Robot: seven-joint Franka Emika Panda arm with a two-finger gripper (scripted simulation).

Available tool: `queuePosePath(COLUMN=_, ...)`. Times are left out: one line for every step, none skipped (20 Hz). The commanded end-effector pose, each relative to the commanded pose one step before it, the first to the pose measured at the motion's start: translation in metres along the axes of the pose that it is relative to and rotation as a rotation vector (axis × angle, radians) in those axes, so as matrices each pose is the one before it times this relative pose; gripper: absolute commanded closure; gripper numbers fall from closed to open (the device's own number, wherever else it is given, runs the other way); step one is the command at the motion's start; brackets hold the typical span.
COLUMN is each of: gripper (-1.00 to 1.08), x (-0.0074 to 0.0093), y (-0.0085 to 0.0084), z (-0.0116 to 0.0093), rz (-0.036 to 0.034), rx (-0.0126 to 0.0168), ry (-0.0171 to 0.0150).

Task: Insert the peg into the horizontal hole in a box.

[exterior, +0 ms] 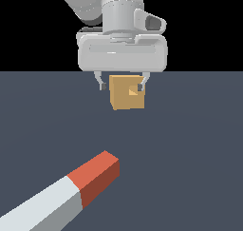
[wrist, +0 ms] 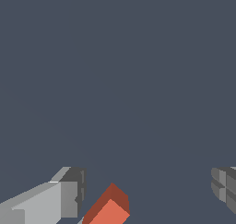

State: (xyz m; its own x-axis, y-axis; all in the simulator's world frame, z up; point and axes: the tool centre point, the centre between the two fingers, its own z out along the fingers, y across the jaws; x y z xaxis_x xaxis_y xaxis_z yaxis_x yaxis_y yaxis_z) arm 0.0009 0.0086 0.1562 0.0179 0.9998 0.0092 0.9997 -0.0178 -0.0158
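The peg lies on the dark floor in the near part of the exterior view, its red-orange end (exterior: 97,175) pointing up and toward that view's right and its white-grey length (exterior: 40,207) running off the lower left corner. The tan box (exterior: 127,92) sits farther back, with its small square hole (exterior: 133,92) facing the camera. My gripper (exterior: 121,86) hangs open and empty above the floor, its fingers framing the box in this view. In the wrist view the gripper (wrist: 147,188) is open, only the peg's red end (wrist: 109,208) shows, and the box is out of view.
The dark grey floor (exterior: 190,144) is flat and plain. No other object shows in either view.
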Motion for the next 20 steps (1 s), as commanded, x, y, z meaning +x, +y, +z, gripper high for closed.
queuePosePath(gripper=-0.92, x=-0.00001, y=0.00001, z=0.00001, rz=0.0, rx=0.0, ry=0.0)
queuePosePath(gripper=-0.92, x=-0.0006, y=-0.00006, z=0.00022, rz=0.00183, rx=-0.00008, ry=-0.00003)
queuePosePath(gripper=-0.92, x=-0.00198, y=-0.00017, z=0.00069, rz=0.00573, rx=-0.00016, ry=-0.00006)
queuePosePath(gripper=-0.92, x=-0.00322, y=-0.00029, z=0.00114, rz=0.00941, rx=-0.00027, ry=-0.0001)
queuePosePath(gripper=-0.92, x=-0.00449, y=-0.00041, z=0.00159, rz=0.01311, rx=-0.00037, ry=-0.00014)
queuePosePath(gripper=-0.92, x=-0.00573, y=-0.00054, z=0.00203, rz=0.01674, rx=-0.00048, ry=-0.00018)
queuePosePath(gripper=-0.92, x=-0.00692, y=-0.00067, z=0.00245, rz=0.02023, rx=-0.00057, ry=-0.00022)
queuePosePath(gripper=-0.92, x=-0.00807, y=-0.0008, z=0.00286, rz=0.0236, rx=-0.00067, ry=-0.00025)
queuePosePath(gripper=-0.92, x=-0.00918, y=-0.00093, z=0.00325, rz=0.02683, rx=-0.00076, ry=-0.00028)
queuePosePath(gripper=-0.92, x=-0.01023, y=-0.00106, z=0.00362, rz=0.02991, rx=-0.00084, ry=-0.00031)
queuePosePath(gripper=-0.92, x=-0.01118, y=-0.00119, z=0.00396, rz=0.0327, rx=-0.00092, ry=-0.00033)
queuePosePath(gripper=-0.92, x=-0.01201, y=-0.00131, z=0.00426, rz=0.03513, rx=-0.00098, ry=-0.00034)
queuePosePath(gripper=-0.92, x=-0.01274, y=-0.00142, z=0.00452, rz=0.03729, rx=-0.00103, ry=-0.00036)
queuePosePath(gripper=-0.92, x=-0.01339, y=-0.00153, z=0.00476, rz=0.03919, rx=-0.00108, ry=-0.00037)
queuePosePath(gripper=-0.92, x=-0.01397, y=-0.00163, z=0.00497, rz=0.04088, rx=-0.00112, ry=-0.00038)
queuePosePath(gripper=-0.92, x=-0.01447, y=-0.00173, z=0.00516, rz=0.04234, rx=-0.00114, ry=-0.00037)
queuePosePath(gripper=-0.92, x=-0.01477, y=-0.00182, z=0.00529, rz=0.04322, rx=-0.00114, ry=-0.00034)
queuePosePath(gripper=-0.92, x=-0.01388, y=-0.00172, z=0.00498, rz=0.04062, rx=-0.00106, ry=-0.00032)
queuePosePath(gripper=-0.92, x=-0.01268, y=-0.00157, z=0.00454, rz=0.03706, rx=-0.00096, ry=-0.00031)
queuePosePath(gripper=-0.92, x=-0.01148, y=-0.00143, z=0.00413, rz=0.03353, rx=-0.00085, ry=-0.00026)
